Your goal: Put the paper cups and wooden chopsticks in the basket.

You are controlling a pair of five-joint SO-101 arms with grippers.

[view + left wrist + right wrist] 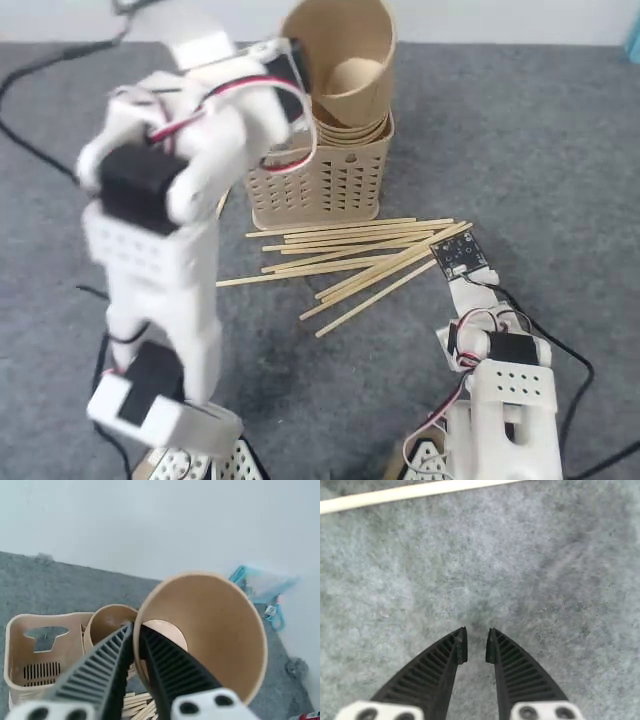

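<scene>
- Paper cups: one held cup (345, 50) and a stack of nested cups (352, 128) standing in the basket. The stack's rims lie too close together to count.
- Basket (320, 190): one, perforated and tan, at the far middle of the grey carpet (560, 150).
- Wooden chopsticks (350, 255): roughly a dozen, lying loose and overlapping on the carpet just near of the basket. They fan out to the left, and the overlaps prevent an exact count.
- Left arm: raised high on the left and bent over toward the basket. The left gripper (136, 627) pinches the held cup's rim, one finger inside and one outside. The cup hangs tilted directly above the stack.
- Right arm: low at the near right and stretched forward. The right gripper (475, 647) sits just over the carpet at the right end of the chopsticks, its fingers parted by a narrow gap with nothing between them.
</scene>
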